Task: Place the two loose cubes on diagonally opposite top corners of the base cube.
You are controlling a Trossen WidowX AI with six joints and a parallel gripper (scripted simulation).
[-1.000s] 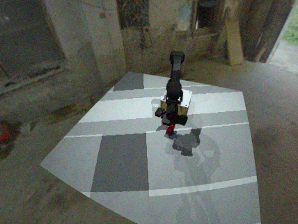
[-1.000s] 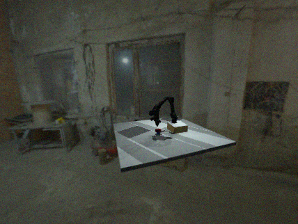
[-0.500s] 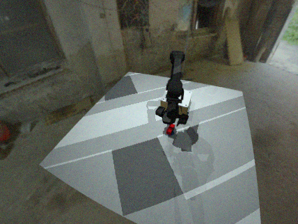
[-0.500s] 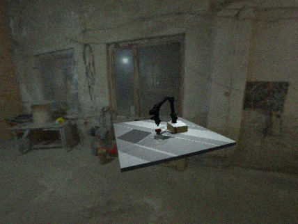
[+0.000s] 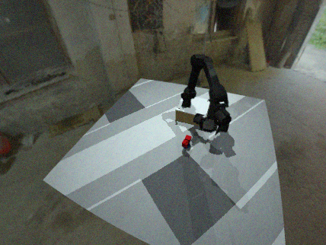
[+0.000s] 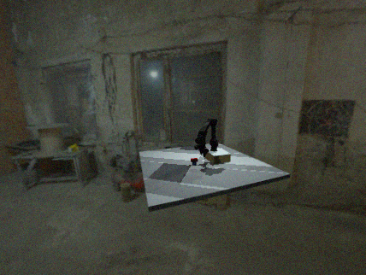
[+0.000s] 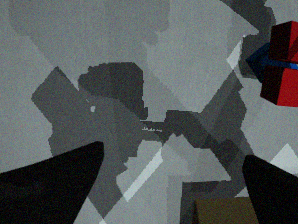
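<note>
Fingers spread wide, nothing held. Both red cubes [image 5: 186,141] [image 6: 194,159] [image 7: 280,86] sit atop the blue base cube [image 7: 257,61], inward from the desk's [image 5: 114,144] [image 6: 239,181] edges. Withdrawal: keep fingers open, swing clear without brushing cubes; verify gap and levelness.

In the wrist view, the 2 red cubes [image 7: 284,42] [image 7: 281,87], up and to the right of the open gripper [image 7: 174,156], are cut off by the right edge, and they hide most of the blue base cube [image 7: 258,61]. The wooden block [image 7: 222,212] beside the gripper's right-hand finger in that picture runs out of the bottom edge. In the exterior view, the cubes ahead of the gripper are too small to tell the 2 red ones apart.
</note>
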